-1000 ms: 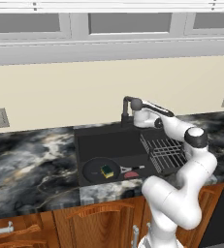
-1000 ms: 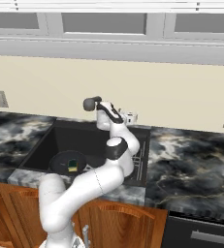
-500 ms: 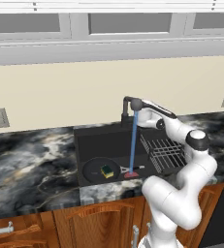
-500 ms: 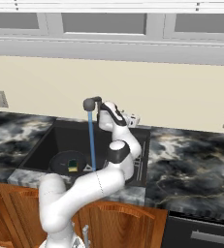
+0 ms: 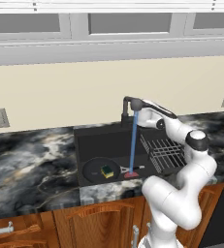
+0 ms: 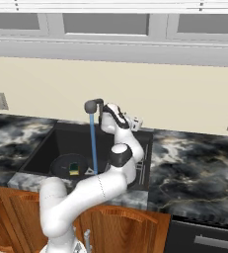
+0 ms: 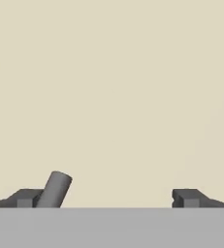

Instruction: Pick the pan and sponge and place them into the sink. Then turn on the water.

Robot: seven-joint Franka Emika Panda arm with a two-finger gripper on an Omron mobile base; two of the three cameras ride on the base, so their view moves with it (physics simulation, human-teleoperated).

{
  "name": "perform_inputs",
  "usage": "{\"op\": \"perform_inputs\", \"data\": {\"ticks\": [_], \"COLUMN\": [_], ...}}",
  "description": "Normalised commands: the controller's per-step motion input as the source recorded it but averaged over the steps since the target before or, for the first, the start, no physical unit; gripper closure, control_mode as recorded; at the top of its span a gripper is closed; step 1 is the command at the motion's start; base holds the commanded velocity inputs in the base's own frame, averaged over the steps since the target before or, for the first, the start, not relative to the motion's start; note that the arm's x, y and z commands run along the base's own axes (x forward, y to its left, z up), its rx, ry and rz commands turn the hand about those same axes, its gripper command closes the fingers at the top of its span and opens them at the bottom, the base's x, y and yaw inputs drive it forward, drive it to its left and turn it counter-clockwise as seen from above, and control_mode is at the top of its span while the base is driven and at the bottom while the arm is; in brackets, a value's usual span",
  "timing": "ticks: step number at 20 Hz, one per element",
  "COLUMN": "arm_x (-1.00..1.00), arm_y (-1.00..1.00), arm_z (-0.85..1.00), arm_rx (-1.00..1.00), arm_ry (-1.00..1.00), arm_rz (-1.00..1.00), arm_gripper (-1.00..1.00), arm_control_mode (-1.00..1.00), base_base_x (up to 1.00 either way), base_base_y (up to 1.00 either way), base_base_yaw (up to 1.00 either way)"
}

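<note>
Left base view: water (image 5: 132, 143) now runs from the faucet (image 5: 128, 102) into the sink (image 5: 87, 145), pan (image 5: 100, 169) and sponge (image 5: 107, 170) inside; gripper (image 7: 106, 198) open. Task looks complete.

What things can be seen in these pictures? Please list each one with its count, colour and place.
sink: one, black, set in the marbled counter.
faucet: one, black, at the back of the sink.
water: one blue stream, falling from the faucet spout into the sink.
pan: one, black, on the sink floor.
sponge: one, yellow with green top, inside the pan.
dish rack: one, dark wire, right part of the sink.
counter: one, dark marbled, around the sink.
cabinets: brown wood, below the counter.
gripper: one, dark jaws wide open, holding nothing, beside the faucet handle.
</note>
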Motion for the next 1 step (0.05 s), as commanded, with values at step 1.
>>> {"op": "perform_inputs", "data": {"ticks": [1], "arm_x": [0.14], "arm_y": [-0.37], "arm_z": [0.0], "arm_rx": [0.04], "arm_ry": [0.0], "arm_rz": [-0.05], "arm_gripper": [-1.0], "arm_control_mode": [-1.0], "base_base_x": [0.0], "base_base_y": [0.0], "base_base_yaw": [0.0]}}
